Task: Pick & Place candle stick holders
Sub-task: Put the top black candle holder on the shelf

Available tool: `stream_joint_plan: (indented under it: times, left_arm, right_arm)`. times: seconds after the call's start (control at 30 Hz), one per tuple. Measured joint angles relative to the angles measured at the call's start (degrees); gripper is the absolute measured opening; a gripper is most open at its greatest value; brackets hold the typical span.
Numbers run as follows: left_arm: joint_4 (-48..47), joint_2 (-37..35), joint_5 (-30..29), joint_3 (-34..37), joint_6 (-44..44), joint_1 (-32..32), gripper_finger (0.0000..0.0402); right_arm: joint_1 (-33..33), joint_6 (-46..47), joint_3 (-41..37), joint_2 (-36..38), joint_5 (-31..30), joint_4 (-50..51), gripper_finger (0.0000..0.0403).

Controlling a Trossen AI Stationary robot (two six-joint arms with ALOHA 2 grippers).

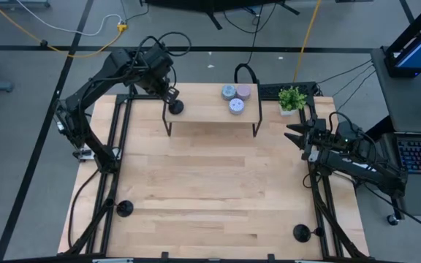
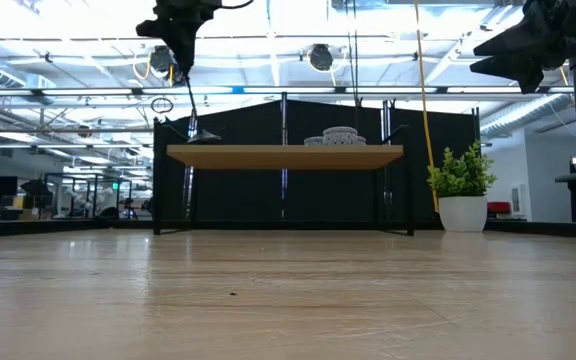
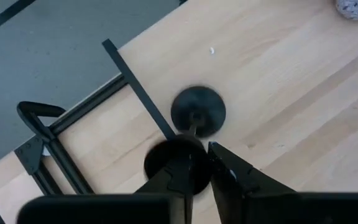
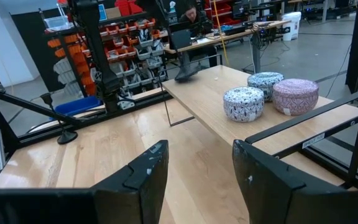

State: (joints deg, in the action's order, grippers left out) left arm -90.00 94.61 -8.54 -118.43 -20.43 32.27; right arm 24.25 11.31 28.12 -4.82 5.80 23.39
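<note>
**Ana:** Pale wooden table (image 1: 210, 197), small raised wooden shelf (image 1: 210, 117) along its far edge, workshop floor all round. Where are the black disc-based candle stick holders?

**Ben:** Three can be counted from above. One (image 1: 175, 107) stands on the shelf's left end, tilted, as the low view shows. The left gripper (image 1: 171, 96) is closed on its thin stem, fingers (image 3: 229, 168) pinching just under the cup. The other two sit at the table's near corners, one left (image 1: 124, 209), one right (image 1: 301, 233).

**Ana:** How would they handle?

**Ben:** Probably rigid and light, weight low in the disc, so top-heavy grips may let it swing. The stem is narrow and likely slick; a hold high on it, squarely across, looks best.

**Ana:** Anything else?

**Ben:** Three patterned round pucks (image 4: 243, 103) on the shelf's right half, one small green potted plant (image 1: 291, 99) beside it. The right gripper (image 1: 295, 136) waits at the table's right edge, jaws apart, empty.
</note>
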Motion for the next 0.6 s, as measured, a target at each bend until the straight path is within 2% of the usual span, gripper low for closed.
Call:
stream_joint_plan:
  times: [0.6]
  left_arm:
    - [0.0, 0.0, 0.9, 0.0, 0.8, 0.0, 0.0062]
  right_arm:
    - [0.0, 0.0, 0.0, 0.0, 0.0, 0.0, 0.0171]
